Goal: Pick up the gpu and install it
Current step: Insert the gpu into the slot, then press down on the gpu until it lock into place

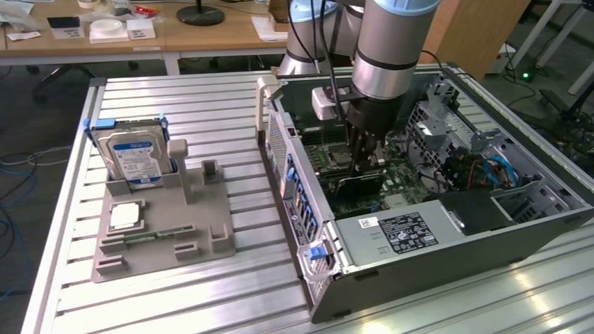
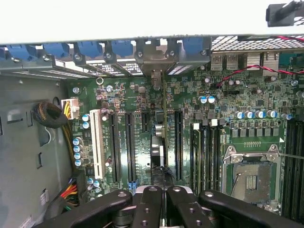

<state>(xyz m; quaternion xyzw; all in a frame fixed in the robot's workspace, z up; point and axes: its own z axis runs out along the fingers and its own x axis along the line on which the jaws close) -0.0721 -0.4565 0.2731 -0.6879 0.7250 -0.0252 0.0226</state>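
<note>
The gpu stands on edge inside the open computer case, down at the motherboard's expansion slots. The wrist view looks along its thin top edge: the gpu runs from the case's rear bracket row toward my fingers, between two long black slots. My gripper reaches straight down into the case above it. In the wrist view the gripper has its black fingers drawn together, meeting just above the card's near top edge.
The motherboard carries an empty CPU socket and memory slots beside the card. A grey parts holder on the exterior view's left holds a silver hard drive, a processor and a green memory stick. Drive cages and cables fill the case's far side.
</note>
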